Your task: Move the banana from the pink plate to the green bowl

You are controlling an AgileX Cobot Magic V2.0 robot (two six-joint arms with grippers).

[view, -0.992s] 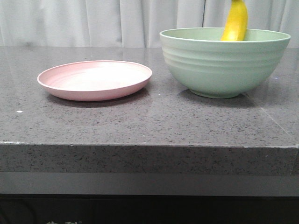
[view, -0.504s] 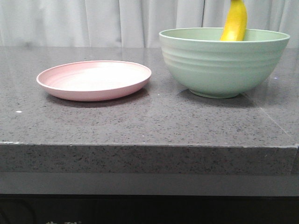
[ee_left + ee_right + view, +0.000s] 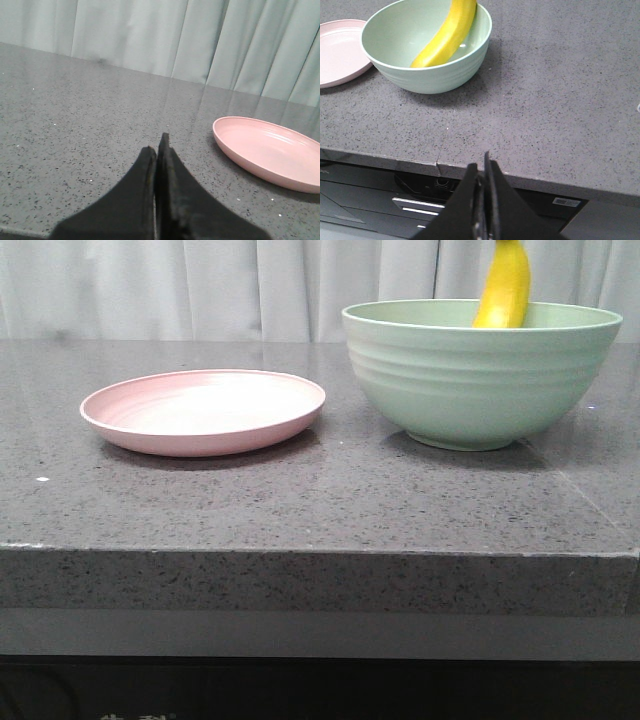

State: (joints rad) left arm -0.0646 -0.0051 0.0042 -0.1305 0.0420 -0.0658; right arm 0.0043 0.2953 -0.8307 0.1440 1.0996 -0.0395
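Note:
The yellow banana (image 3: pixel 503 288) leans inside the green bowl (image 3: pixel 480 375) with its upper end sticking up above the far rim; it also shows in the right wrist view (image 3: pixel 445 36), lying against the wall of the bowl (image 3: pixel 427 75). The pink plate (image 3: pixel 203 410) is bare, left of the bowl; it shows in the left wrist view (image 3: pixel 270 152) and the right wrist view (image 3: pixel 337 50). My left gripper (image 3: pixel 156 150) is shut and empty, low over the counter beside the plate. My right gripper (image 3: pixel 481 167) is shut and empty, back over the counter's front edge.
The grey speckled counter (image 3: pixel 320 500) has a front edge (image 3: pixel 320 552) close to the camera. A pale curtain (image 3: pixel 200 285) hangs behind. Below the edge a dark cabinet front (image 3: pixel 415 202) shows in the right wrist view.

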